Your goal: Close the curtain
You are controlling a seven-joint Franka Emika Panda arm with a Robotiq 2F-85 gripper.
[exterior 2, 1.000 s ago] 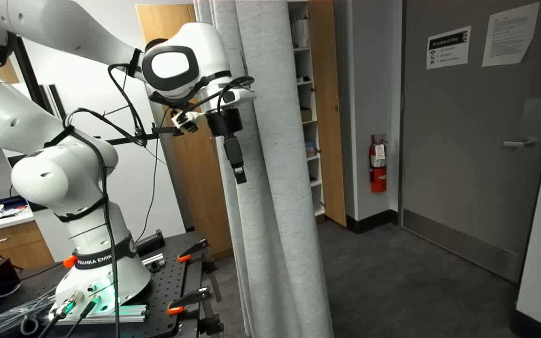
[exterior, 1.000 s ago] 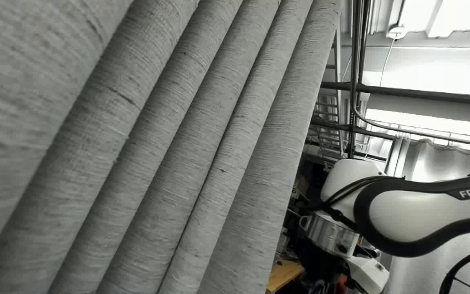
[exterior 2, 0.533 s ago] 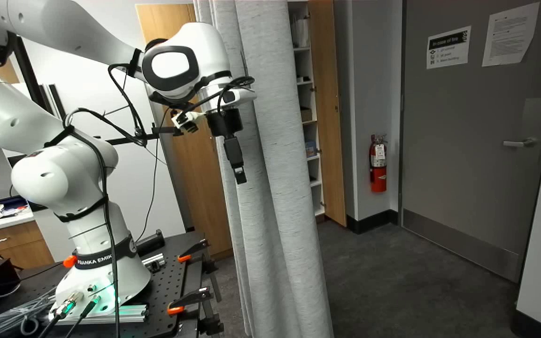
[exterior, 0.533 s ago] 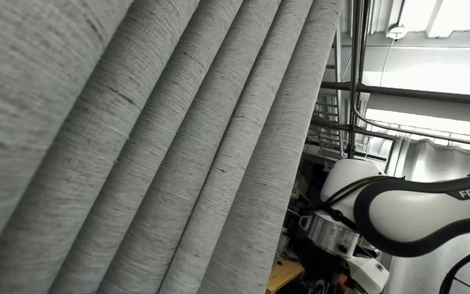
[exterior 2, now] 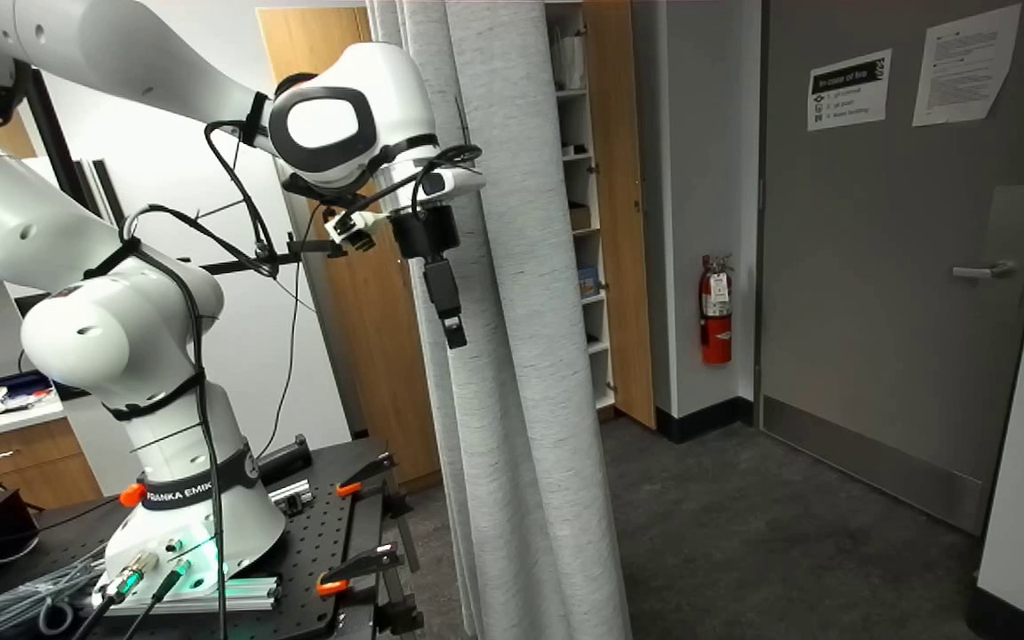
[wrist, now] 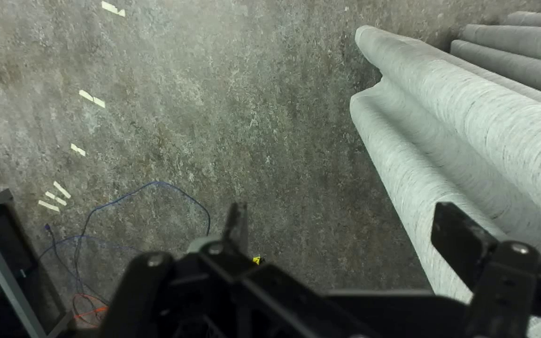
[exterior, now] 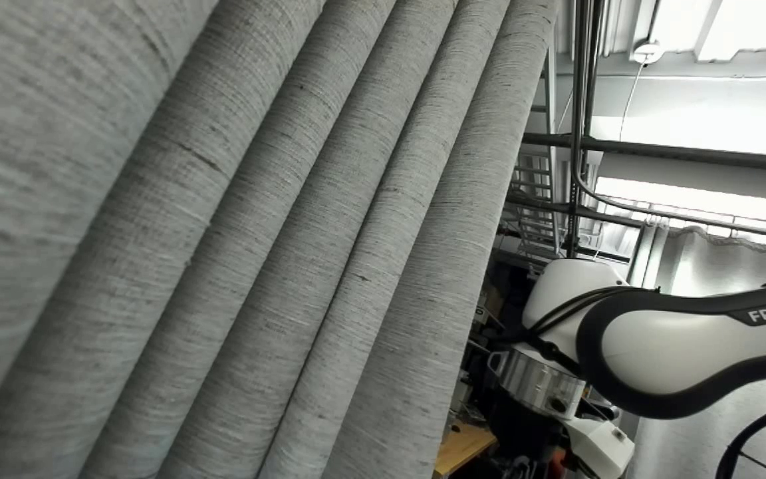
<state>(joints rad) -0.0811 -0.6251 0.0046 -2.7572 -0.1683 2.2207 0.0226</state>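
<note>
The curtain is a large light-grey woven drape with deep lengthwise folds. It fills the left and middle of an exterior view (exterior: 330, 233) and hangs just beyond my hand in an exterior view (exterior 2: 539, 338). In the wrist view it runs down the right side (wrist: 444, 108). My gripper (wrist: 342, 211) is open and empty, its fingers wide apart. The right finger overlaps the curtain's near edge fold in the wrist view; I cannot tell whether it touches. The left finger is over bare floor. In an exterior view the gripper (exterior 2: 454, 334) points down in front of the curtain.
A black mounting table (exterior 2: 325, 507) with orange-tipped clamps stands under the arm. Behind the curtain are an open cabinet door (exterior 2: 619, 213), a fire extinguisher (exterior 2: 716, 311) and a grey door (exterior 2: 885, 293). Blue cable (wrist: 158, 183) lies on the floor near a dark framed object (wrist: 12, 263).
</note>
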